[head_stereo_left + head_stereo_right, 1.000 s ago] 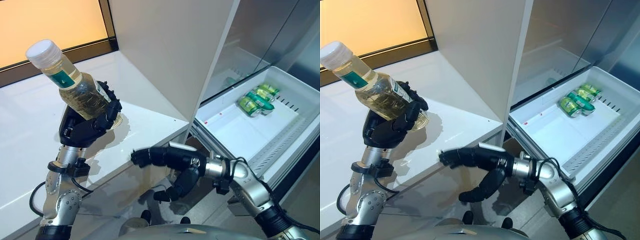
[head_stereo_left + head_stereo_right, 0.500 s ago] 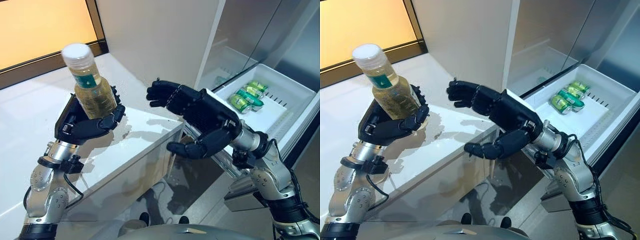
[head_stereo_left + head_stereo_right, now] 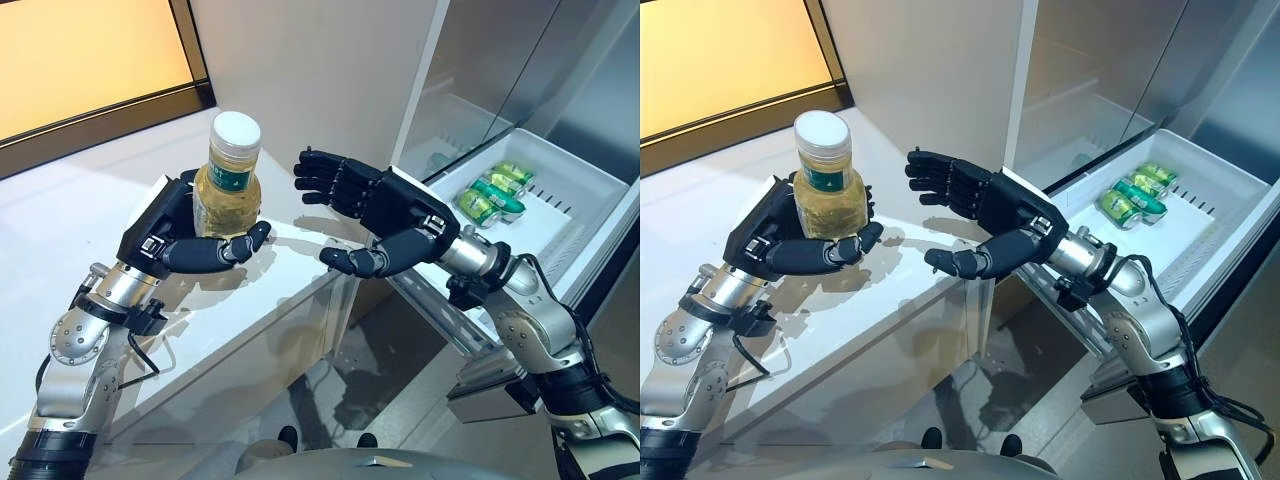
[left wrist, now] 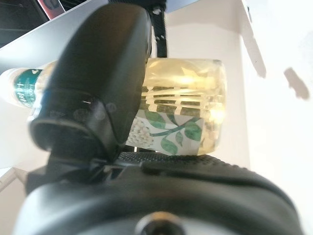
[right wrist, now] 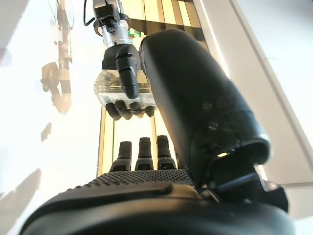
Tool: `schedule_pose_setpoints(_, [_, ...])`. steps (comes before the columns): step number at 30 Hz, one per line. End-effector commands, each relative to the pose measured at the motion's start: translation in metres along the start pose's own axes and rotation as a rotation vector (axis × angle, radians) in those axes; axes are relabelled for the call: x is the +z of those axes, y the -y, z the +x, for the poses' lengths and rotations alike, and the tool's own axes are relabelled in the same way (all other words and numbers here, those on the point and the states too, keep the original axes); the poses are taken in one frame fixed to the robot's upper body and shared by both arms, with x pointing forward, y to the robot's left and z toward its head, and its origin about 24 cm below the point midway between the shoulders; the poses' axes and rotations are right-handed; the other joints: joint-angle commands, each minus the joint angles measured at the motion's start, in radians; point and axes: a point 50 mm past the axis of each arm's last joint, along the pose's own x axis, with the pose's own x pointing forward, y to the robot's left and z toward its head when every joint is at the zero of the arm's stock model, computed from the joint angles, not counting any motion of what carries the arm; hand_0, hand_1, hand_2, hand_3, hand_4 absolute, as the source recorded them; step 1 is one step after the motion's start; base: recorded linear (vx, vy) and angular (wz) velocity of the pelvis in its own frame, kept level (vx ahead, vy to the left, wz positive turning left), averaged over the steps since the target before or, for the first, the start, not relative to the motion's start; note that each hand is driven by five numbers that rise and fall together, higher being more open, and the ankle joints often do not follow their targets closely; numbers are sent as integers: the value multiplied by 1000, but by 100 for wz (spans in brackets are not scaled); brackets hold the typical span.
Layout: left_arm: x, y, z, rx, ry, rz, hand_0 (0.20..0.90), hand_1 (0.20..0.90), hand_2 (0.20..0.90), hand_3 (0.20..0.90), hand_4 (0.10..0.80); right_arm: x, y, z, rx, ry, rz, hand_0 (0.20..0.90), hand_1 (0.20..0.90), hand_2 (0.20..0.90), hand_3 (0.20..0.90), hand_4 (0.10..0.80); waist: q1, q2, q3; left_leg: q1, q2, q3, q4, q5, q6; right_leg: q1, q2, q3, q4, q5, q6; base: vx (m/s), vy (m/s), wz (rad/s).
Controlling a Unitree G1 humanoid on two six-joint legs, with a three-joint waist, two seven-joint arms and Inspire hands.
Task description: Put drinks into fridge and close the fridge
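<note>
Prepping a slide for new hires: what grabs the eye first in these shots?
The clear bottle of pale yellow drink with a white cap, held upright over the white counter in the left hand. Beside it the right hand hangs open, palm toward the bottle, not touching it. At the right, green cans lie in the pulled-out white fridge drawer.

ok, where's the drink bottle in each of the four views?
Left eye view: bottle upright in the left hand, left of centre, above the white counter.
Right eye view: bottle in the same grip, further left.
Left wrist view: bottle fills the middle, behind the thumb.
Right wrist view: bottle small, held in the left hand.
Shared landmark: the left hand wrapped round it.
</note>
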Motion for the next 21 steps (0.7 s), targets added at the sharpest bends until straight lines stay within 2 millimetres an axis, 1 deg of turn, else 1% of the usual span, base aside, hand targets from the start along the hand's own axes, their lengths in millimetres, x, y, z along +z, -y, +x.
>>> schedule_pose_setpoints(1, [64, -5, 36, -69, 388, 126, 300, 300, 300, 200, 100, 42, 2, 29, 59, 181, -102, 900, 900, 900, 900, 800, -1, -13, -100, -7, -42, 16, 1, -95, 4, 50, -9, -23, 6, -68, 60, 10, 1, 4])
schedule_pose_setpoints(5, [62, -1, 40, -96, 380, 102, 300, 300, 300, 200, 100, 44, 1, 39, 64, 187, -154, 900, 900, 900, 900, 800, 8, -13, -102, -7, -43, 10, 1, -93, 5, 52, -9, -26, 6, -69, 58, 0, 0, 0])
schedule_pose_setpoints(13, [54, 5, 45, -141, 333, 28, 300, 300, 300, 200, 100, 60, -6, 53, 92, 227, -287, 900, 900, 900, 900, 800, 21, -12, -107, -12, -45, 3, 1, -91, 6, 50, -9, -30, 6, -69, 55, 0, 0, 0])
schedule_pose_setpoints(18, [47, 8, 48, -159, 282, -21, 300, 300, 300, 200, 100, 66, -10, 60, 117, 239, -321, 900, 900, 900, 900, 800, 25, -9, -107, -13, -46, 3, 1, -89, 8, 50, -9, -31, 6, -69, 55, 0, 0, 0])
schedule_pose_setpoints(21, [46, 9, 49, -173, 265, -31, 300, 300, 300, 200, 100, 68, -12, 63, 125, 237, -330, 900, 900, 900, 900, 800, 28, -8, -108, -14, -46, 1, 1, -88, 9, 50, -10, -32, 6, -69, 54, 0, 0, 0])
